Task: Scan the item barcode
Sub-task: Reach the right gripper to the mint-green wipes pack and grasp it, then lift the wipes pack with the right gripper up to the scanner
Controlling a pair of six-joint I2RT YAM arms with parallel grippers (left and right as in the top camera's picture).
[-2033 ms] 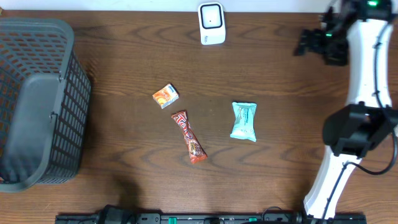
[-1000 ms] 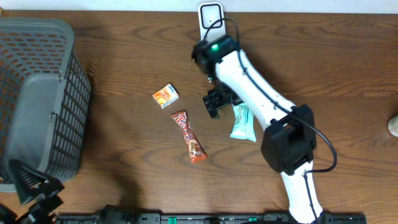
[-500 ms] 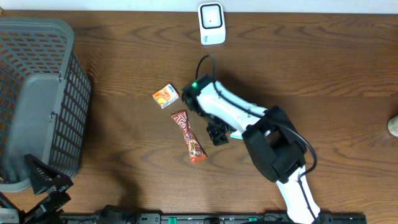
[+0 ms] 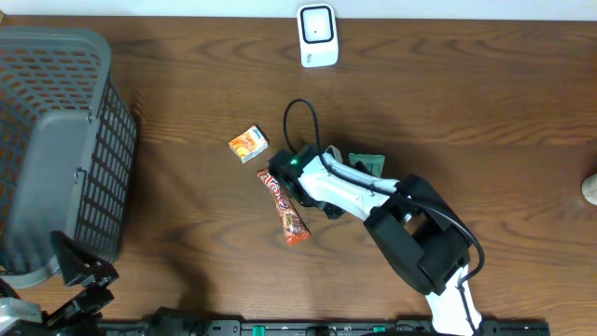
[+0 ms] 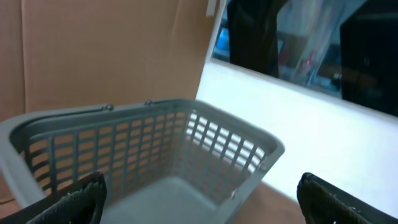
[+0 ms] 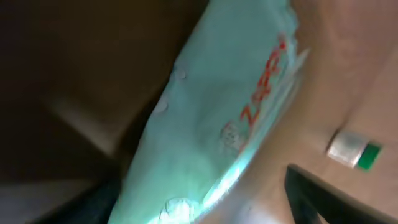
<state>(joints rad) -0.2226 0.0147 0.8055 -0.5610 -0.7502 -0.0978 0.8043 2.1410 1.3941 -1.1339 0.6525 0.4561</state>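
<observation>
Basket (image 4: 117,159) of grey mesh is set at the 9 o'clock edge of the desk (image 4: 485,112). Its slotted walls and grey floor are seen beyond the left fingers (image 5: 74,200), which are spread wide.

The teal packet (image 6: 217,106) lies near the desk's middle, at 3 o'clock of a red candy bar (image 4: 288,207), and is largely covered by the right arm (image 4: 359,191). It is framed between the right fingers (image 6: 317,196); they are not yet pressed on it.

A white scanner (image 4: 318,35) is placed at 12 o'clock, and an orange box (image 4: 249,144) at 11 o'clock of the bar.
</observation>
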